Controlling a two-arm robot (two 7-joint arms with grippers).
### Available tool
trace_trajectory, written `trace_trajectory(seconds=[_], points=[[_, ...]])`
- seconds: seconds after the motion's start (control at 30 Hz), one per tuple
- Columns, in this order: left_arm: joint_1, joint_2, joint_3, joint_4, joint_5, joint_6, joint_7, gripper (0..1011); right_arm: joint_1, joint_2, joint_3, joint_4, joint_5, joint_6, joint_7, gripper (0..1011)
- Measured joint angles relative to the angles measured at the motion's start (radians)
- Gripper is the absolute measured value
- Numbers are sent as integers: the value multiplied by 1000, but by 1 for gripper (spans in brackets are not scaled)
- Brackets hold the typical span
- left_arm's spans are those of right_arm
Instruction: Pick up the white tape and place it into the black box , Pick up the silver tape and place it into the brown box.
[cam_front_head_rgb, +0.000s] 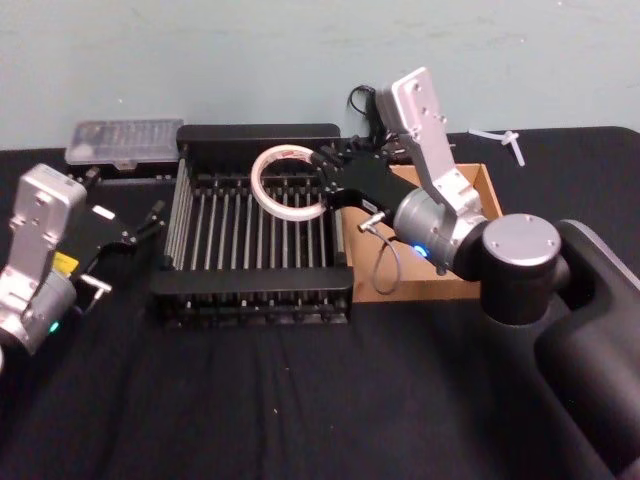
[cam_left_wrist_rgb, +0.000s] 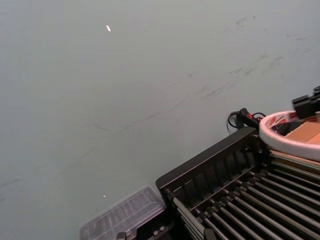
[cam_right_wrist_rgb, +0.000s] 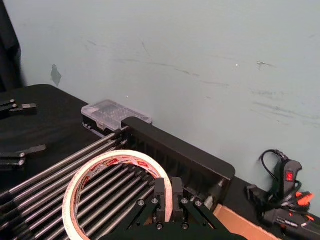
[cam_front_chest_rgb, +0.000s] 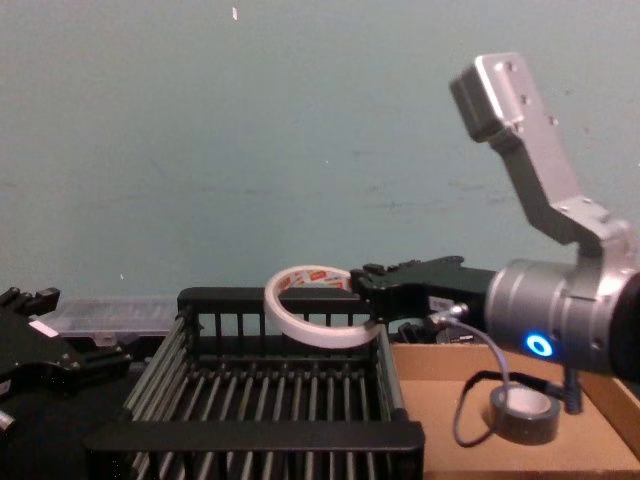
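Head view: the right claw (cam_front_head_rgb: 322, 178) pinches the flat white tape (cam_front_head_rgb: 287, 183) ring above the slatted black box (cam_front_head_rgb: 255, 295), toward its 2 o'clock corner. The left claw (cam_front_head_rgb: 150, 222) rests spread at 9 o'clock. Silver tape (cam_front_chest_rgb: 525, 412) sits in the cardboard brown box (cam_front_chest_rgb: 600, 425).

Lab bench: black-draped table (cam_front_head_rgb: 250, 400), bare wall (cam_front_chest_rgb: 250, 150).

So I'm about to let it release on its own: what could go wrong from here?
The right claw holds the white tape tilted above the black box, near its far right corner. Dropped from there, the ring might land on edge, roll, or catch on the rim. The claw's cable hangs in a loop close to the silver tape in the brown box and could nudge it.
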Motion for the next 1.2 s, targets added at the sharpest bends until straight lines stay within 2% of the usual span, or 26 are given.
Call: trace_trajectory(seconds=[0.53, 0.87, 1.2], points=[[0, 0, 0, 0, 0, 0, 0, 1001, 94, -95, -23, 207, -78, -5, -10, 87], [0, 0, 0, 0, 0, 0, 0, 1001, 102, -108, -19, 240, -109, -4, -10, 88], [0, 0, 0, 0, 0, 0, 0, 1001, 101, -107, -19, 239, -108, -3, -9, 88]])
